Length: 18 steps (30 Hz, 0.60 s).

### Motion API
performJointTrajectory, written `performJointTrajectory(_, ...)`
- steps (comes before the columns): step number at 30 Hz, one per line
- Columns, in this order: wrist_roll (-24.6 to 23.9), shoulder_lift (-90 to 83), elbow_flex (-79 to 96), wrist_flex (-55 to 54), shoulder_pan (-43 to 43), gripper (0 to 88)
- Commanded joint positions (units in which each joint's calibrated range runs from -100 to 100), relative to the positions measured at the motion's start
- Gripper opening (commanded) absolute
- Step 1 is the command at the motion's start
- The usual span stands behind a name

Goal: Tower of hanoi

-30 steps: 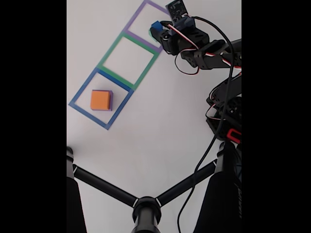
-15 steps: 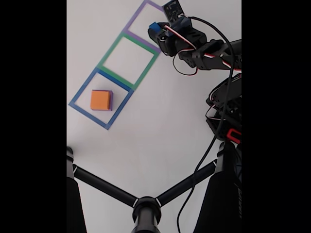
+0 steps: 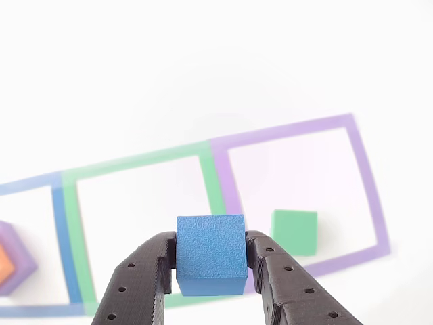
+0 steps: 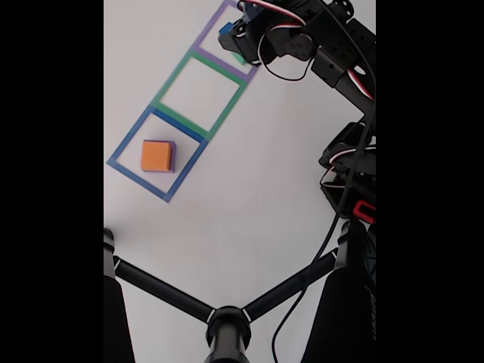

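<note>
My gripper (image 3: 211, 265) is shut on the blue cube (image 3: 211, 253), held above the table near the line between the green and purple outlines. In the fixed view the gripper (image 4: 229, 34) carries the blue cube (image 4: 225, 32) over the inside of the purple outline. A green block (image 3: 295, 231) lies flat inside the purple outline (image 3: 365, 162); a sliver of that green block (image 4: 239, 58) shows under the arm. The orange block (image 4: 155, 156) sits on the purple slab (image 4: 173, 156) inside the blue outline (image 4: 121, 151). That orange and purple stack (image 3: 12, 258) is at the left edge of the other view.
The green outline (image 4: 175, 76) in the middle holds nothing. A black tripod (image 4: 227, 321) stretches across the bottom of the fixed view. The arm's base and cables (image 4: 352, 181) stand at the right. The white table (image 4: 249, 197) lies bare between them.
The arm has lifted and swung towards the top of the fixed view, carrying the blue cube up and left over the purple outline. The orange and purple stack has not moved.
</note>
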Motion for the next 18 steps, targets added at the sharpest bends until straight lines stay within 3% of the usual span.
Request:
performJointTrajectory(1,0.59,-2.06,-18.34,16.51,-4.08,4.0)
performJointTrajectory(7,0.59,-0.2,-32.8,29.15,-9.36,3.9)
performJointTrajectory(18,0.59,-1.01,-24.98,23.48,-11.37,3.9)
